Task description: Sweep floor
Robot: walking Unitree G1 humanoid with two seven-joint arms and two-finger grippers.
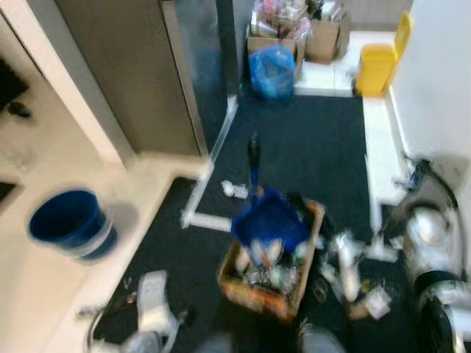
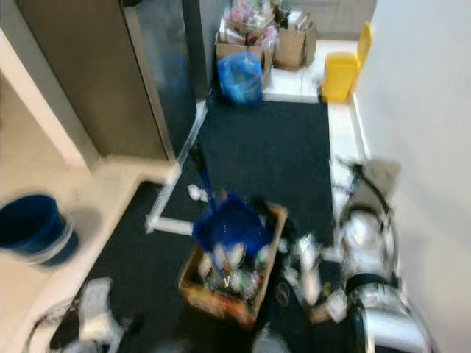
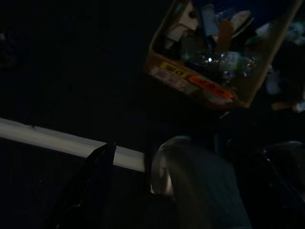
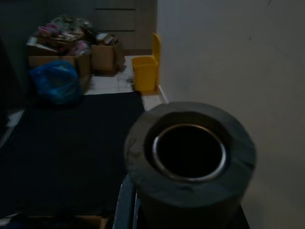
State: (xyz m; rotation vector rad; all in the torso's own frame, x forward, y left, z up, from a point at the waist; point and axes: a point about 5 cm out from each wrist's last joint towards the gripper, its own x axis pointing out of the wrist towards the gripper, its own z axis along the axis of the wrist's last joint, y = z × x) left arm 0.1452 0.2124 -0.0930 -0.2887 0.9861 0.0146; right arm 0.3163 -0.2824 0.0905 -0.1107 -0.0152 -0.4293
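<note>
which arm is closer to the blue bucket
Left. The left arm is low on the robot's left side, just across the dark mat's edge from the blue bucket. The right arm is by the right wall, with the box of rubbish between them.

Below me lies a dark carpeted floor (image 1: pixel 309 147). On it, between my two arms, sits an open brown cardboard box (image 1: pixel 268 276) full of rubbish, with white scraps of litter (image 1: pixel 349 268) scattered toward my right arm. A round blue plastic bucket (image 1: pixel 70 223) stands on the pale floor strip (image 1: pixel 44 287) beyond my left arm.
</note>
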